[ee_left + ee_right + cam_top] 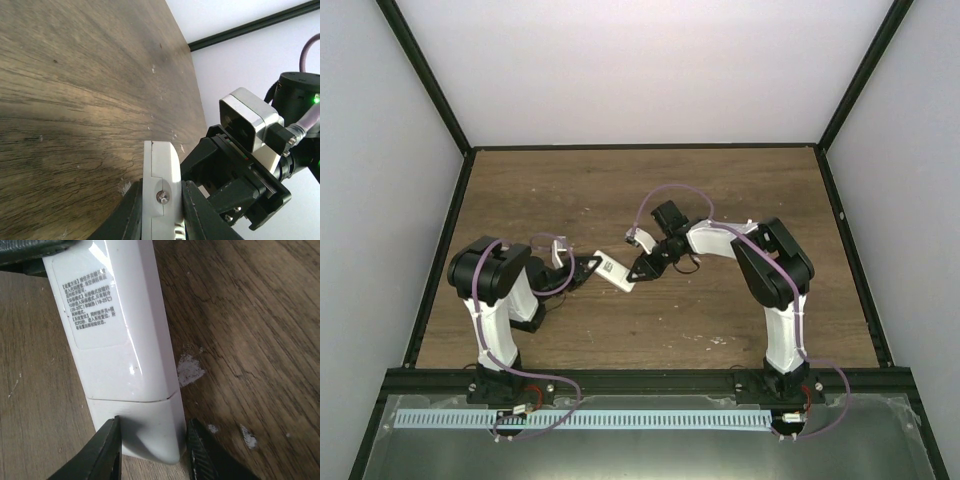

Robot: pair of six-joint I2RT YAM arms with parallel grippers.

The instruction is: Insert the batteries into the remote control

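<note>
The white remote control (613,271) is held off the wooden table between my two arms. My left gripper (589,268) is shut on one end of it; in the left wrist view the remote (159,167) stands edge-on between the fingers of that gripper (161,202). In the right wrist view the remote (112,335) shows its back with a printed label, and its battery cover (145,427) is in place. My right gripper (154,442) is open at that cover end, one finger (107,452) over the cover and the other at its side edge. The blue batteries are out of view.
The wooden table (740,190) is boxed in by white walls and a black frame (645,147). Pale chipped flecks (189,369) mark the wood under the remote. My right wrist's camera block (247,125) sits close beside the remote.
</note>
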